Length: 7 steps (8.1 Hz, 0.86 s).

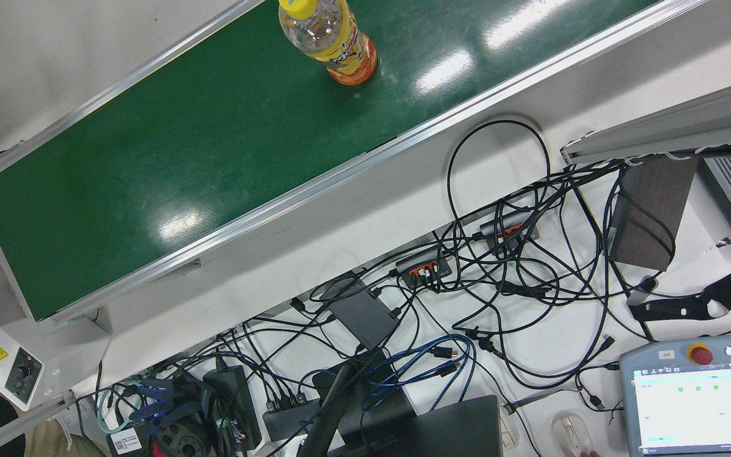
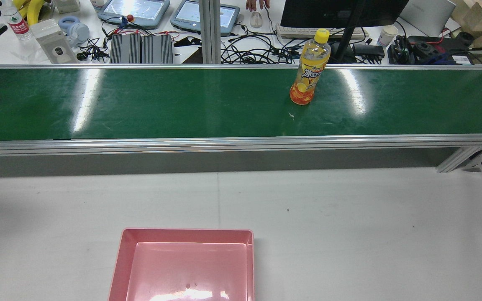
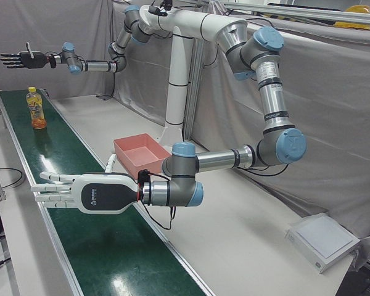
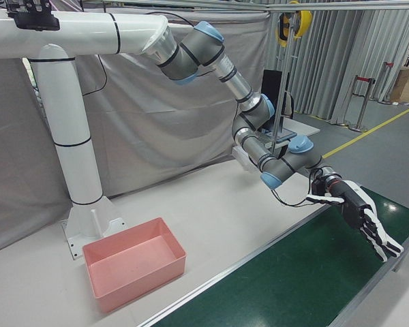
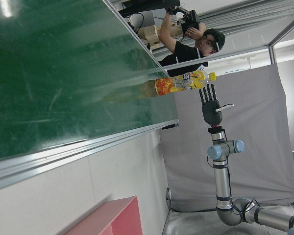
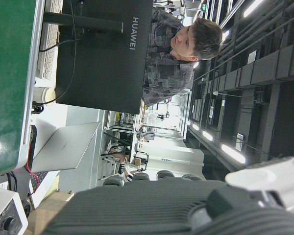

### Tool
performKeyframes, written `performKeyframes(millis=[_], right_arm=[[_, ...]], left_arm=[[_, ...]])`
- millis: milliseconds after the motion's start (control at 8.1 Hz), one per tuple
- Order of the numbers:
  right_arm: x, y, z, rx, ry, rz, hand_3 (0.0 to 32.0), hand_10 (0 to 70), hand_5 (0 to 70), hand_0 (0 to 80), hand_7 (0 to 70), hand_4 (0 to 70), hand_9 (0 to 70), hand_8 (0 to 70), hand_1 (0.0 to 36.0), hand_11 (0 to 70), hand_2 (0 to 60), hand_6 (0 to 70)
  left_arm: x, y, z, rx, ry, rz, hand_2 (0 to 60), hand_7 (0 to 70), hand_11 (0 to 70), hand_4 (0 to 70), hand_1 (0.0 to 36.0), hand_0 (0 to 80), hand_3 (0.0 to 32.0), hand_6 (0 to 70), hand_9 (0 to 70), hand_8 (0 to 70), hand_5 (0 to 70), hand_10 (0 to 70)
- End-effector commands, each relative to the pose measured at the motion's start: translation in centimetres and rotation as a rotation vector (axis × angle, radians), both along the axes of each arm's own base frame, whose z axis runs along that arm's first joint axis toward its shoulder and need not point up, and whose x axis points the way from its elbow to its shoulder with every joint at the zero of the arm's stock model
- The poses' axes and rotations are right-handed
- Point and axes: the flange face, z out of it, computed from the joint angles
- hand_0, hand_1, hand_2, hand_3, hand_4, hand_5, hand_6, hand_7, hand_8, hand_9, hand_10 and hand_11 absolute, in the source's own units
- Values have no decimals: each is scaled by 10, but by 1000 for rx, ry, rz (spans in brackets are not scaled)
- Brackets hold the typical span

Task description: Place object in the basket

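An orange drink bottle with a yellow cap (image 2: 310, 69) stands upright on the green conveyor belt (image 2: 140, 104), right of centre in the rear view. It also shows in the front view (image 1: 334, 41) and the left-front view (image 3: 36, 108). The empty pink basket (image 2: 117, 267) sits on the white table, near the pedestal (image 3: 129, 161). My left hand (image 3: 80, 192) is open and empty, hovering flat over the belt far from the bottle. My right hand (image 3: 20, 60) is open and empty, held high beyond the bottle; it also shows in the right-front view (image 4: 358, 216).
Behind the belt lies a desk with tangled cables (image 1: 499, 279), teach pendants (image 2: 134, 10) and a monitor (image 2: 341, 12). People stand there (image 5: 196, 41). A white box (image 3: 324, 237) lies on the table's near corner. The belt has aluminium side rails (image 2: 241, 142).
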Motion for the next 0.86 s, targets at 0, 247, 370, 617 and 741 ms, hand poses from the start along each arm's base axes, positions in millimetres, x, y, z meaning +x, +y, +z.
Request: performKeyframes(millis=[0,247,370,617,741], right_arm=[[0,0,-1,1,-1,0,0,0,0,0,0,0,0,0,0,0,0,0],[0,0,-1,1,-1,0,0,0,0,0,0,0,0,0,0,0,0,0],[0,0,-1,1,0,0,0,0,0,0,0,0,0,0,0,0,0,0],[0,0,0,1,1,0,0,0,0,0,0,0,0,0,0,0,0,0],[0,0,1,-1,0,0,0,0,0,0,0,0,0,0,0,0,0,0]], left_arm=[[0,1,-5,6,2,0,0,0,70,70,11,537,12,0,9,13,133,40],[0,3,-8,4,1,1,0,0,70,72,12,538,14,0,6,12,130,40],[0,3,-8,4,1,1,0,0,72,73,11,535,14,0,8,13,130,42],[0,3,-9,6,2,1,0,0,71,73,9,532,10,0,9,13,131,41],[0,3,-9,6,2,1,0,0,75,73,10,532,8,0,10,15,135,44]])
